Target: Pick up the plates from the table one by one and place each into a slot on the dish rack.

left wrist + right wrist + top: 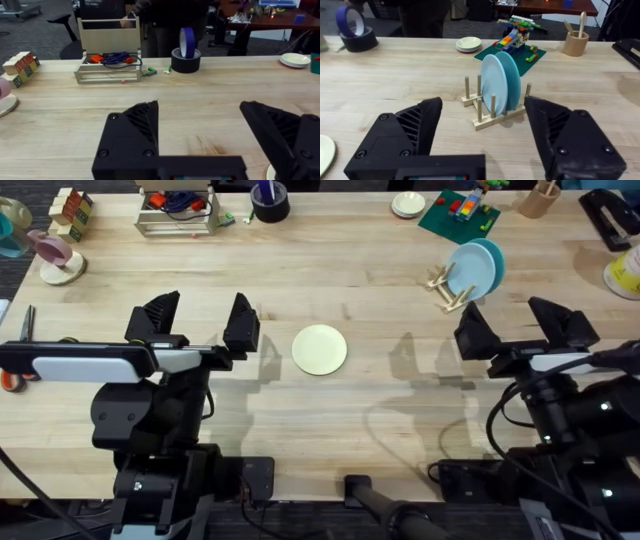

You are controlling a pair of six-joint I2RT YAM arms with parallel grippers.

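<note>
A pale cream-yellow plate (320, 349) lies flat on the table (350, 270) between the two arms. Its edge also shows in the right wrist view (325, 152). A light blue plate (470, 270) and a teal plate (491, 258) stand upright in slots of the small wooden dish rack (447, 288) at the right. The right wrist view shows both, the blue plate (492, 82) in front of the teal plate (514, 80), held by the rack's pegs (487, 117). My left gripper (200, 320) is open, left of the cream plate. My right gripper (520, 325) is open, just short of the rack.
Along the far edge stand a wire-and-wood tray (178, 212), tape rolls (270, 200), small white dishes (408, 204), a green baseplate with bricks (460, 215) and a wooden cup (540, 198). Wooden blocks (70, 212) and a pink-topped stand (58, 260) are at the far left.
</note>
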